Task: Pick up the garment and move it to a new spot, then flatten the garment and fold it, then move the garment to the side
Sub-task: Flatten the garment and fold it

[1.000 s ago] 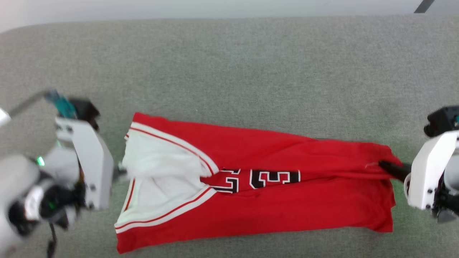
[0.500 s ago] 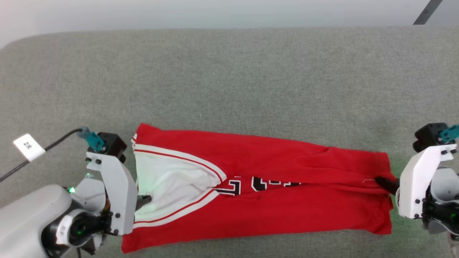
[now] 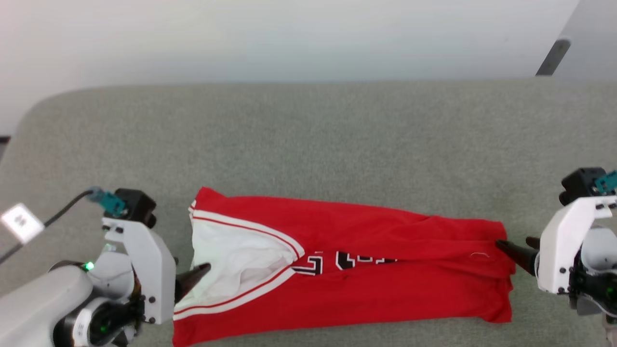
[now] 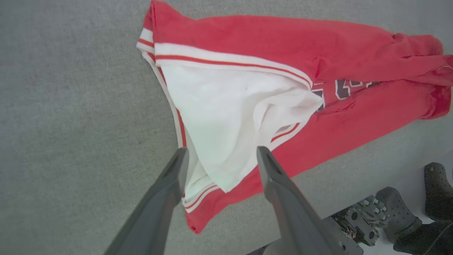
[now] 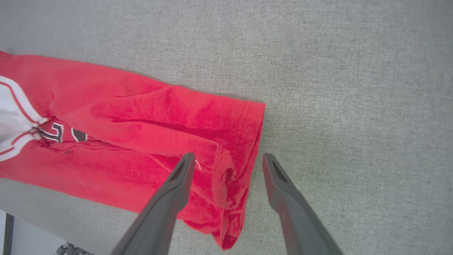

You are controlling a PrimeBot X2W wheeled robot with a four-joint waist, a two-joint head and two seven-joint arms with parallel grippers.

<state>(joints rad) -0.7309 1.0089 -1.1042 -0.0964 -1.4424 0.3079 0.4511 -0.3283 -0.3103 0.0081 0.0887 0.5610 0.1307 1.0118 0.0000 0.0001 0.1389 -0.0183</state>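
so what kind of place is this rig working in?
Probably an indoor lab or test bay rather than a home. A broad grey fabric-covered surface with a rounded corner has a plain white backdrop behind it, a red jersey lies on it, and a white cable tag hangs near the arm.

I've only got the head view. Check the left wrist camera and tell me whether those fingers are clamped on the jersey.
Observer: No. The left gripper stands open. The white inner fabric of the jersey lies in the gap between its spread fingers, clamped by neither.
Operator: Now do the other arm.
Observer: The right gripper is open too. One finger is over the red hem, the other over the bare grey surface past the hem's edge.
Operator: Report the state of that hem corner.
Observer: It is bunched into wrinkles between the fingers, not flat.
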